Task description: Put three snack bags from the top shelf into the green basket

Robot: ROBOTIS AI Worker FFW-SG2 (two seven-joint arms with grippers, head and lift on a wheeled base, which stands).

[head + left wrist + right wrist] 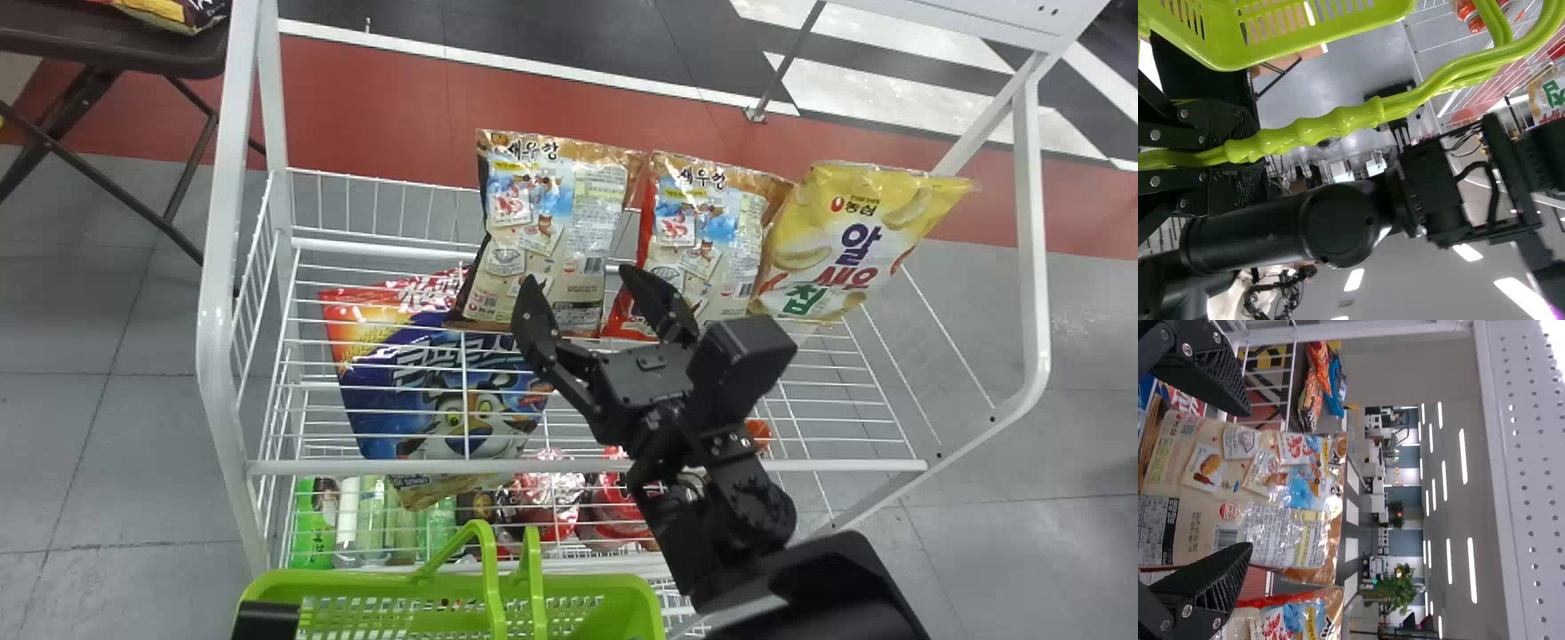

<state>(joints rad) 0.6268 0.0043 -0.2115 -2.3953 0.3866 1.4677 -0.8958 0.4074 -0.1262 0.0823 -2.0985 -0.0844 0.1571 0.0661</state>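
Three snack bags stand in a row on the white wire top shelf: a brown-backed bag (551, 231), a red-edged bag (698, 240) and a yellow bag (858, 240) at the right. My right gripper (594, 307) is open in front of the left two. In the right wrist view the brown-backed bag (1248, 493) lies beyond my open right gripper (1238, 483), with nothing between its fingers. The green basket (356, 582) is at the bottom of the head view. My left gripper (1225, 157) is shut on the basket's handle (1338, 125).
A blue cereal bag (444, 391) and bottles (391, 524) lie on lower levels beneath the shelf wires. White frame posts (222, 311) bound the rack on both sides, and a front rail (569, 466) runs across it. A dark table (116, 44) stands at the back left.
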